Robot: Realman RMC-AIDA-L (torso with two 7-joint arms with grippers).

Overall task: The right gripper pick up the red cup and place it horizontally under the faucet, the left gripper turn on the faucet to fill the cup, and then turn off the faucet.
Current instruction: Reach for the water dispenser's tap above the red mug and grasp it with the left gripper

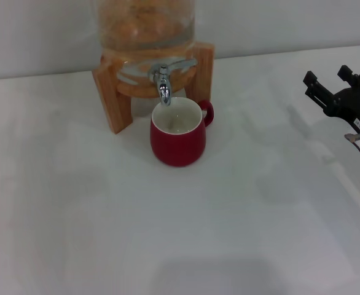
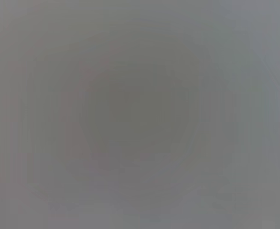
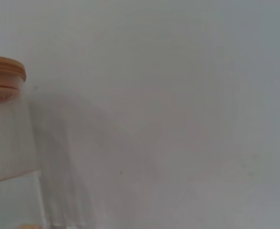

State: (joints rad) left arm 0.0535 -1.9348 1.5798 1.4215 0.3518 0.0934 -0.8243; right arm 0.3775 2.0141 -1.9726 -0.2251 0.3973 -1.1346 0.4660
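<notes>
My right pincer [image 1: 332,76] sits at the right edge of the head view, raised above the white table [image 1: 168,233], its two black fingers [image 1: 312,83] spread apart with nothing between them. Behind the fingers is the black wrist housing, which runs out of the picture. Well off to the left of this pincer, and a little nearer to me, stands the red cup [image 1: 178,135]. It is upright on the table, its white inside facing up, with its small red loop handle [image 1: 207,112] turned toward my pincer's side. There is clear table between my fingers and the cup; we are not touching. Directly above the far rim of the cup hangs the faucet [image 1: 163,83], a small shiny chrome tap with its spout pointing down into the cup's mouth. The faucet comes out of a glass dispenser [image 1: 144,24] that rests on a wooden stand [image 1: 114,92], both just behind the cup. My right wrist view shows the dispenser's clear glass wall [image 3: 8,143] and its wooden lid [image 3: 4,74] against a plain pale wall [image 3: 178,95]. My left pincer does not appear anywhere; the left wrist view shows only a flat grey blur.
</notes>
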